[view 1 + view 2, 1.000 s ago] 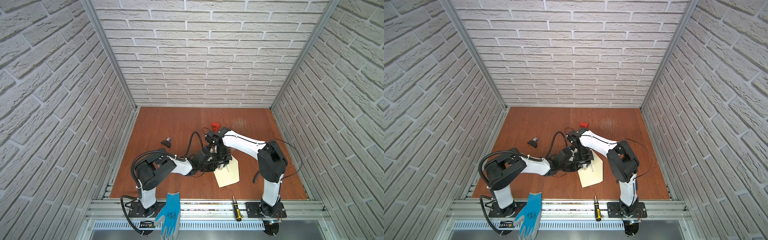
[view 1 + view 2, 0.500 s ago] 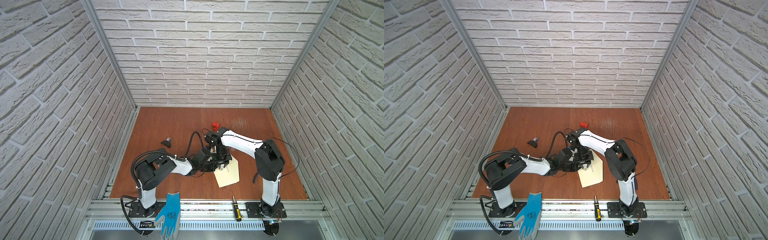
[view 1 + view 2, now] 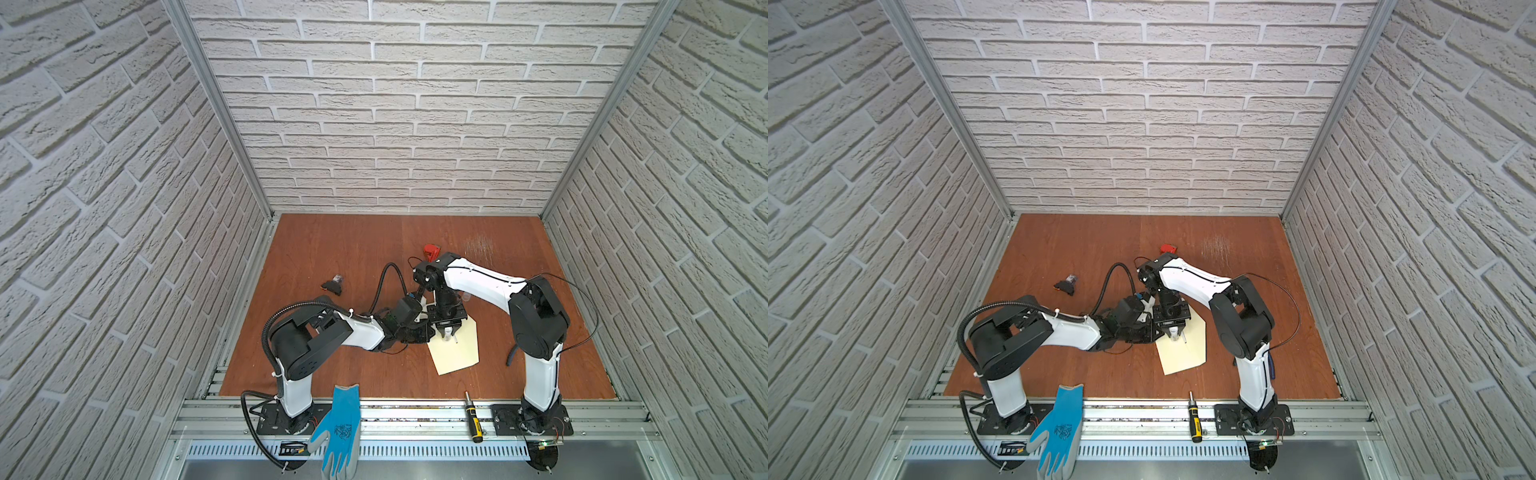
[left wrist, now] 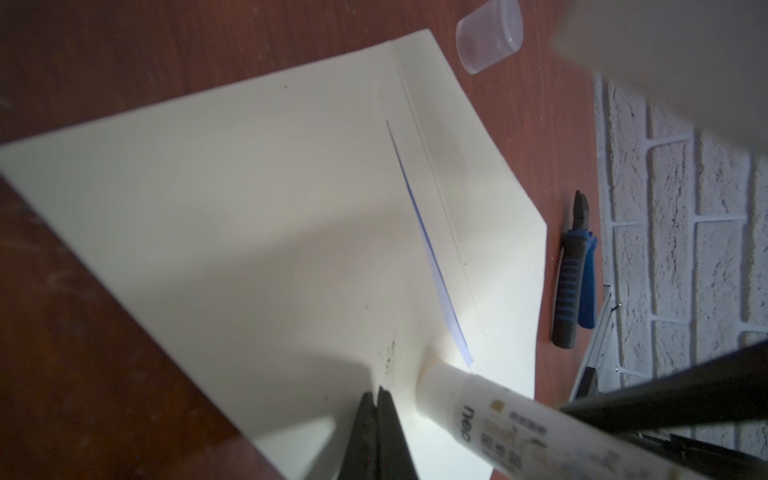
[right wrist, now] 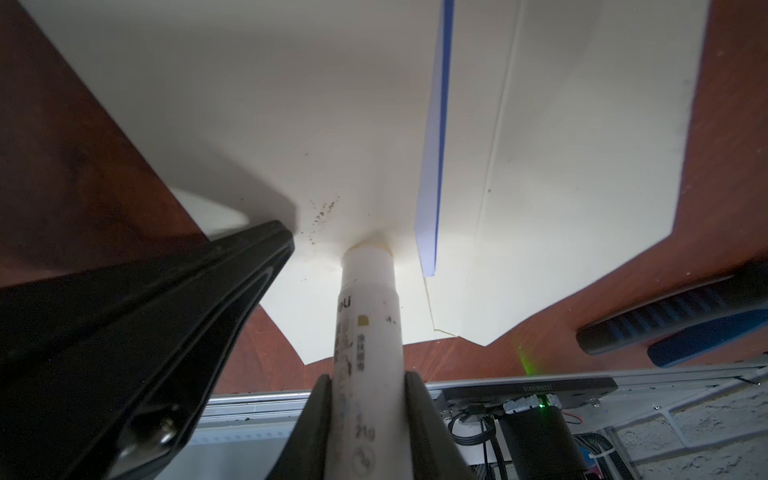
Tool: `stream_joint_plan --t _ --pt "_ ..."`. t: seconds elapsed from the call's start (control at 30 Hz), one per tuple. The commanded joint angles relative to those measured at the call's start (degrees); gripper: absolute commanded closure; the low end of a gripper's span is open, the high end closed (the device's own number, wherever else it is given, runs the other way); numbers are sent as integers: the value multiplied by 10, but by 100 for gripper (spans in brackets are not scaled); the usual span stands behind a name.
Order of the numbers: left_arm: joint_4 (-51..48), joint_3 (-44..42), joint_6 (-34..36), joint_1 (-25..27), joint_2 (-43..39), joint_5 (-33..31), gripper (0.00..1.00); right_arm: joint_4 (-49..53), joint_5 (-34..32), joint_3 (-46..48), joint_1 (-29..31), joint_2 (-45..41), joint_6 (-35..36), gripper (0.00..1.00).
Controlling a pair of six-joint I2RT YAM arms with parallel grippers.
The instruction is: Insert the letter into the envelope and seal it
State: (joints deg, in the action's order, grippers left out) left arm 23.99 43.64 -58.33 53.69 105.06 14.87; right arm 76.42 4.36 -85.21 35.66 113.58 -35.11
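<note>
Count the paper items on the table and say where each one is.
2. The cream envelope lies flat on the table, front of centre, flap open; the letter sits inside it, only its blue-bordered edge showing. More could be hidden beneath the envelope.

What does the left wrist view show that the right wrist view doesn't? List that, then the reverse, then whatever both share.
Left wrist only: a clear plastic cap on the wooden table. Right wrist only: the right gripper shut on the glue stick, plus a green light and cables. Both: the envelope, the letter's blue edge near its flap fold, the glue stick's tip pressed on the envelope, and blue-handled cutters.
</note>
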Motion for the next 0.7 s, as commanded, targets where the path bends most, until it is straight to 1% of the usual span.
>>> stream_joint_plan --t 0.0,0.13,0.27,0.3,0.43,0.67 --pt "-66 -19 14 -7 28 -10 100 -68 -76 47 -17 57 3 95" --pt "-66 -18 16 -10 32 -6 100 -62 -77 40 -19 42 5 95" --pt "-66 -17 18 -11 35 -3 100 -39 -74 21 -18 1 4 95" --pt "-66 -17 19 -11 36 -2 100 -30 -74 15 -17 -25 4 95" --pt "-65 -15 20 -13 39 1 100 1 -61 -11 -17 -72 8 95" --pt "-67 -14 23 -13 42 2 100 9 -30 -26 -15 -100 13 95"
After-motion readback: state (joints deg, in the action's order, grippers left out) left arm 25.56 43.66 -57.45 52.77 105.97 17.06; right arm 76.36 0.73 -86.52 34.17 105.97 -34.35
